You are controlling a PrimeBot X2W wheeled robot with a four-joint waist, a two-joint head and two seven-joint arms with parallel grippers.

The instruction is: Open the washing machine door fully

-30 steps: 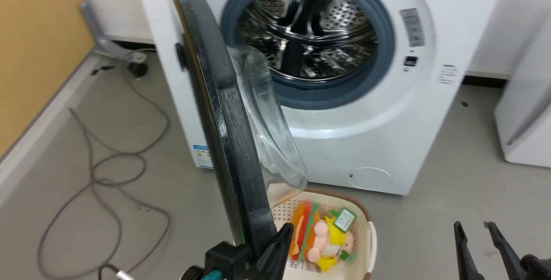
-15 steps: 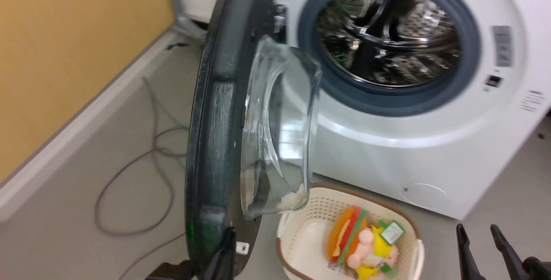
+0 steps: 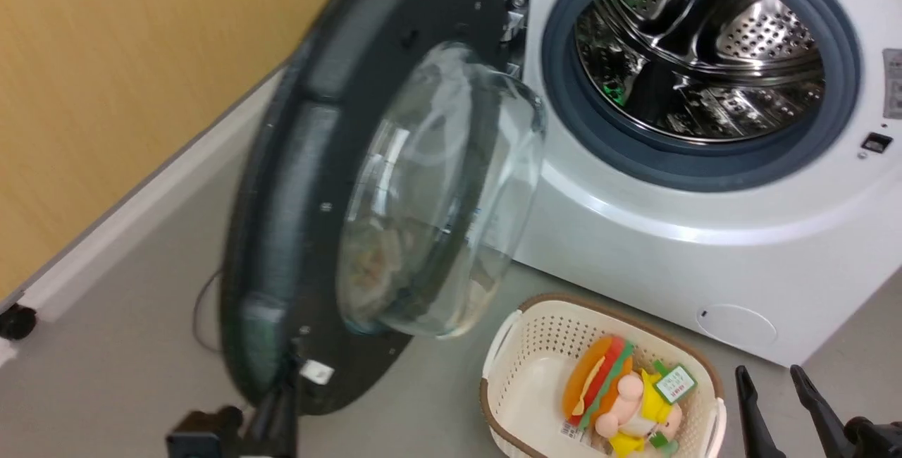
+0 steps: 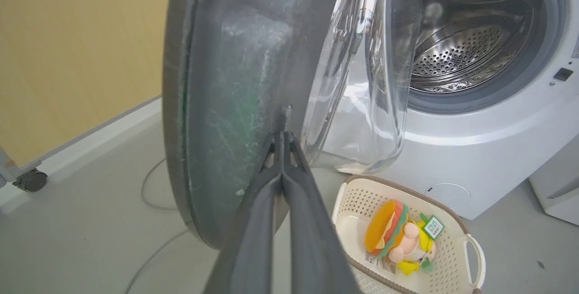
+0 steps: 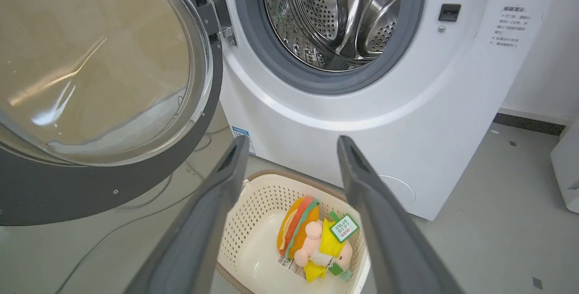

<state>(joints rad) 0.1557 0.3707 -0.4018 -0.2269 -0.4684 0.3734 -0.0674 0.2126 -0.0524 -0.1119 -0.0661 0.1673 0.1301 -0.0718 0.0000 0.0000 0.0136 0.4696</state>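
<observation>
Head view, door: the washing machine door (image 3: 282, 232) stands open on its hinge (image 3: 514, 17) at the left of the white machine (image 3: 705, 232). Its inner face and glass bowl (image 3: 437, 183) are turned towards the camera.
Head view, drum: the drum (image 3: 705, 49) mouth is wholly uncovered.
Head view, left gripper: the left gripper (image 3: 282, 401) meets the door's lower rim; blur hides how its jaws stand here.
Head view, right gripper: the right gripper (image 3: 768, 377) sits at lower right with its fingers apart, holding nothing, near the basket (image 3: 518, 320) of toys (image 3: 599, 387).
Left wrist view, tool: the fingers are pressed together with nothing between them, and their tips rest against the door's dark inner frame just beside the glass bowl.
Right wrist view, tool: the fingers are spread wide and empty above the basket.
Right wrist view, door: it lies at the left, angled well away from the machine front and clear of the right fingers.
Done: the door is unlatched and open past a right angle, by the look of it.
Left: probably a last push outward until the hinge stops; whether it has already reached that stop cannot be told.
</observation>
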